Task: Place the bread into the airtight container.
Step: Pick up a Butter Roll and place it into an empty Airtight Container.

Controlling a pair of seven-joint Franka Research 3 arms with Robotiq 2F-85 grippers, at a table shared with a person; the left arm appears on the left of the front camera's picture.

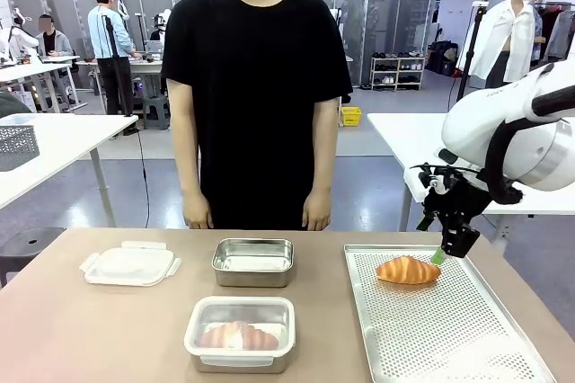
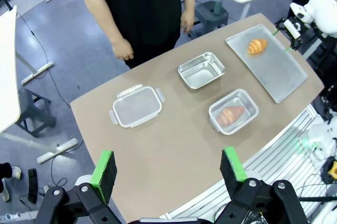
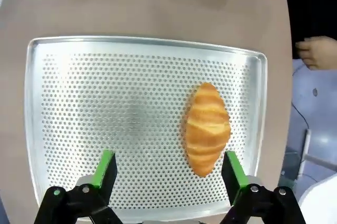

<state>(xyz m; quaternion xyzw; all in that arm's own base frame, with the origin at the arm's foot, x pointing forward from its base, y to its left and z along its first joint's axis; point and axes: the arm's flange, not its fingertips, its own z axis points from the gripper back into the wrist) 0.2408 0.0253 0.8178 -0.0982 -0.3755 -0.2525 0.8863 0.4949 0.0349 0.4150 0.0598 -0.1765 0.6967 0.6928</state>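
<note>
The bread, a golden croissant (image 1: 408, 270) (image 3: 207, 128) (image 2: 257, 46), lies at the far end of a perforated metal tray (image 1: 449, 338) (image 3: 79, 103) on the table's right. My right gripper (image 1: 446, 253) (image 3: 169, 174) hangs open well above the tray, close to the croissant's right end and not touching it. An empty steel container (image 1: 252, 262) (image 2: 201, 70) stands mid-table, its clear lid (image 1: 130, 264) (image 2: 135, 107) lying to the left. My left gripper (image 2: 168, 169) is open, high above the table's near side.
A second steel container (image 1: 240, 334) (image 2: 233, 112) near the front edge holds another croissant under a white-rimmed lid. A person in black stands at the far side, hands (image 1: 316, 214) hanging by the table edge; one hand (image 3: 316, 53) shows past the tray.
</note>
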